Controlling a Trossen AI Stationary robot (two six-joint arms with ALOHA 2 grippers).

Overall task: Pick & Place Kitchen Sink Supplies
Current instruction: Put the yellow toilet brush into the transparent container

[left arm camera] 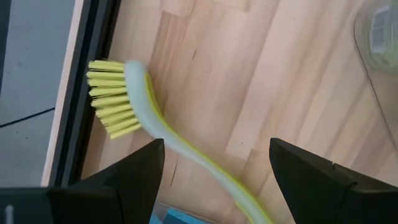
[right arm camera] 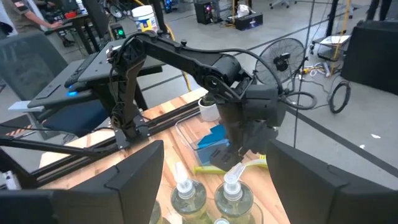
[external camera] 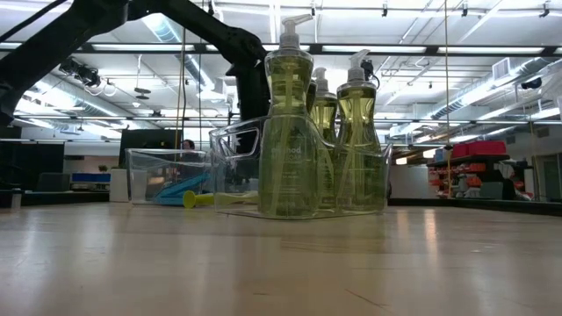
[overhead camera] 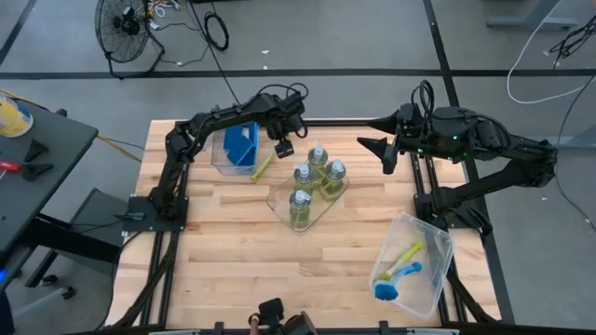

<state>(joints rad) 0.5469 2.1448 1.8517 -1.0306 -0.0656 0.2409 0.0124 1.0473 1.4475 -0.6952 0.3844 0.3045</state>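
- Hovering with fingers apart, left gripper straddles yellow-green brush lying on table beside sponge bin, lined up for grasping.
- Waiting raised near table's far right edge, right gripper, fingers apart, empty.
- Standing grouped in tray: four bottles.
- Lying in corner bin: two brushes, seemingly sorted by kind.

Robotics lab: exposed ceiling ducts

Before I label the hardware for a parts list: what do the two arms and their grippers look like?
Both arms are matte black with rounded, jointed segments and black cables looped along them. The left gripper has two broad, flat, dark fingers. The right gripper has the same wide black fingers. Small green lights glow on the right arm; the left arm shows no markings.
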